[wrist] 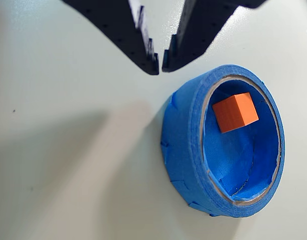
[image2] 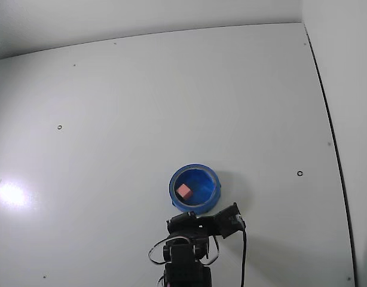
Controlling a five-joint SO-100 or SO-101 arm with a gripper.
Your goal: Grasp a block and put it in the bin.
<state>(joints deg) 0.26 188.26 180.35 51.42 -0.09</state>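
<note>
The block (wrist: 234,112), a small orange-red cube, lies inside the bin (wrist: 183,130), a round blue bowl with a taped wall. It rests on the bin's floor toward the upper side in the wrist view. My gripper (wrist: 160,62) hangs just left of and above the bin's rim, its dark fingers nearly touching at the tips with nothing between them. The fixed view shows the block (image2: 184,191) as a pink square in the left half of the bin (image2: 212,176), with the gripper (image2: 192,216) right at the bin's near edge.
The bin stands on a plain white tabletop (image2: 141,107) with a few small dark screw holes (image2: 299,173). A white wall edge (image2: 333,119) runs down the right side. The arm's base (image2: 183,263) sits at the bottom centre.
</note>
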